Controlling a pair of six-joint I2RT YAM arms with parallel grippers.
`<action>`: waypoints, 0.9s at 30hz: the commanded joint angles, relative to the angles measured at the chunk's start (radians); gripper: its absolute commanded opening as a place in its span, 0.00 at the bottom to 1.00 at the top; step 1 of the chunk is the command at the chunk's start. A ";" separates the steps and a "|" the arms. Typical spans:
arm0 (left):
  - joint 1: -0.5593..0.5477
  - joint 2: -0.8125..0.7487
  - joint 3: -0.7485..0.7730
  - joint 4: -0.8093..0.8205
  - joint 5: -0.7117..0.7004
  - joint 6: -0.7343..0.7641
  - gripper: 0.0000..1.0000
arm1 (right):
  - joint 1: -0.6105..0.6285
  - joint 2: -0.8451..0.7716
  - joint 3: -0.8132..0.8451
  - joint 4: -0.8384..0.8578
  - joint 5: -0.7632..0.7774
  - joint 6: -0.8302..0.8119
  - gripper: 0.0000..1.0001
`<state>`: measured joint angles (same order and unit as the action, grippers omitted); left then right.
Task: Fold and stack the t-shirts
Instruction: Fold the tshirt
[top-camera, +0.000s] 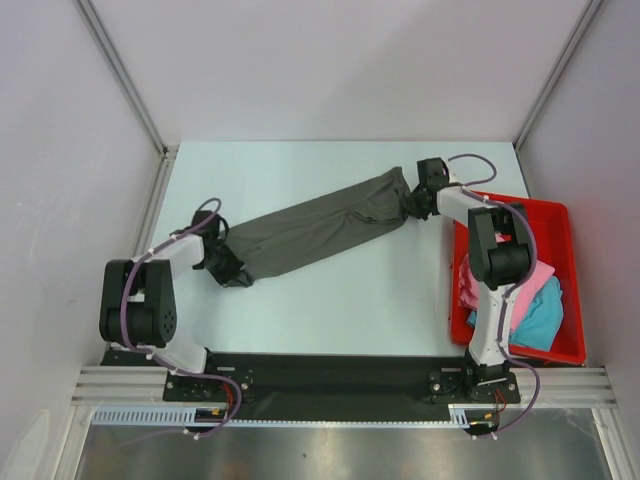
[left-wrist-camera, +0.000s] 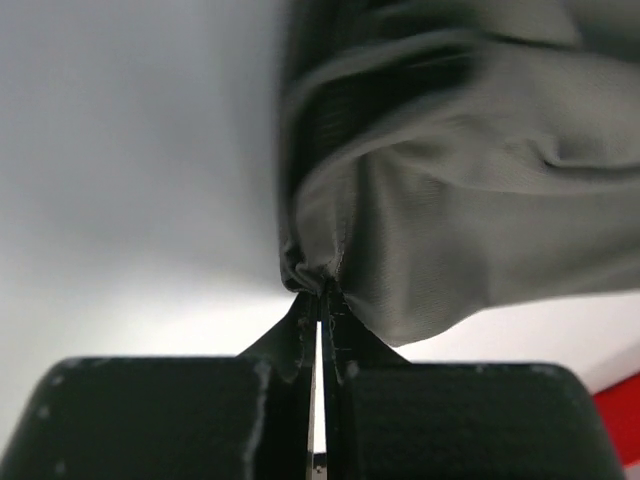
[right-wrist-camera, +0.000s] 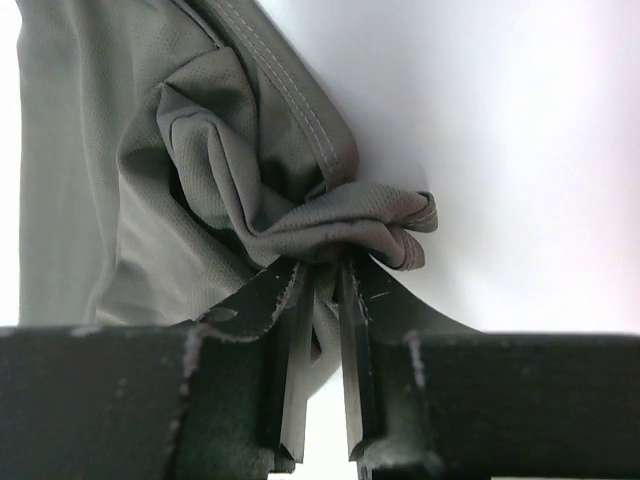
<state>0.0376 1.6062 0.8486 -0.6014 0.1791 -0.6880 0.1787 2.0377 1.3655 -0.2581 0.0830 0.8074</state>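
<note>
The left claw is shut tight. Its two black fingers pinch a bunched bit of the big dark grey cloth t-shirt. The right claw is clenched too, with a twisted lump of the same shirt's stitched edge caught between its fingers.

Seen from above, the grey shirt stretches long and thin between the two claws, over the white bench. One end is at the left claw, near the front left. The other end is at the right claw, farther back on the right.

A red plastic tray sits on the right side of the bench. A pink cloth t-shirt and a turquoise-blue cloth t-shirt lie crumpled inside it, touching each other.
</note>
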 joint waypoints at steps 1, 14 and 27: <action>-0.123 -0.002 -0.118 -0.017 -0.018 -0.103 0.00 | 0.010 0.085 0.141 0.088 0.031 -0.089 0.19; -0.759 -0.017 -0.112 0.101 0.141 -0.355 0.00 | 0.036 0.418 0.573 0.157 -0.141 -0.214 0.27; -0.845 -0.092 0.220 0.013 0.226 -0.148 0.69 | -0.005 0.460 0.805 -0.053 -0.316 -0.346 0.59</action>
<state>-0.8169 1.6020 0.9524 -0.5236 0.3901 -0.9340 0.1978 2.5118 2.0861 -0.2161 -0.1726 0.5327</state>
